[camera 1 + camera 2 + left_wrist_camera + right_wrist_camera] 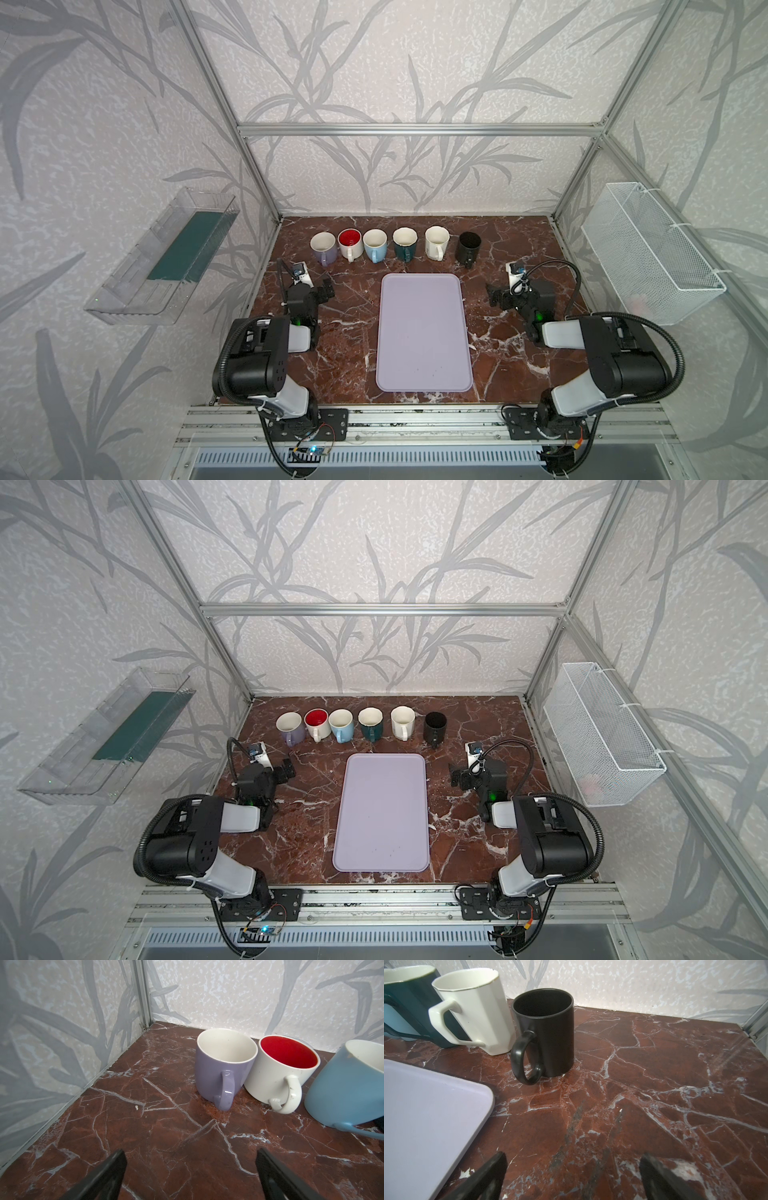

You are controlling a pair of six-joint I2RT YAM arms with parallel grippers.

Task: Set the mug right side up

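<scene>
– Red-brown marble table (pixel 340 332), leaf-print walls all round, six mugs lined up along the far edge. Where's the danger?

– Crowding. In the left wrist view the lilac mug (pixel 220 1064) and the red-lined mug (pixel 284 1070) touch near the rim, with the light blue mug (pixel 342 1088) just beside them. A reach into that row could shove a neighbour, and glazed ceramic would likely slip or tip.

– Jaws?

– Spread wide on both arms. The left gripper (pixel 190 1152) hovers over bare marble short of the lilac mug. The right gripper (pixel 573 1155) does the same short of the black mug (pixel 548 1032). Neither holds anything.

– And the mug to be righted?

– That's the puzzle. The dark green mug (pixel 405 245), the white faceted mug (pixel 436 243) and the other four all stand mouth up, handles toward the robot. None looks inverted, so the flip seems done, or the target can't be told apart.

– The lilac tray (pixel 424 332)?

– Bare, mid-table between the arms. The worse slip would be grabbing an upright mug and upending it.
</scene>
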